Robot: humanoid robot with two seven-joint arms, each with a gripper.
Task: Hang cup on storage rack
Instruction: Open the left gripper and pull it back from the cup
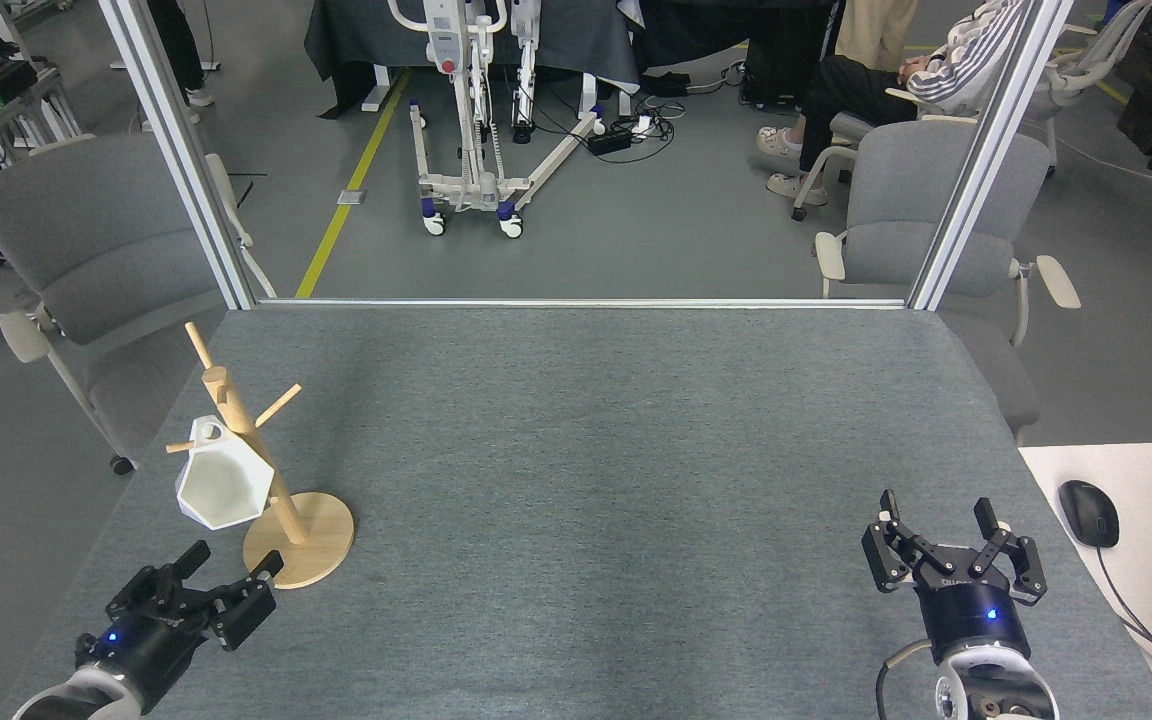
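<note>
The cup hangs by its handle from a peg of the storage rack, clear of the left end effector, fingers spread and empty; the right end effector also rests released. Any retreat should stay low, away from the pegs. Grey counter; chairs behind.

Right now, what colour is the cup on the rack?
White, plain all over; the cup shows best in the head view.
</note>
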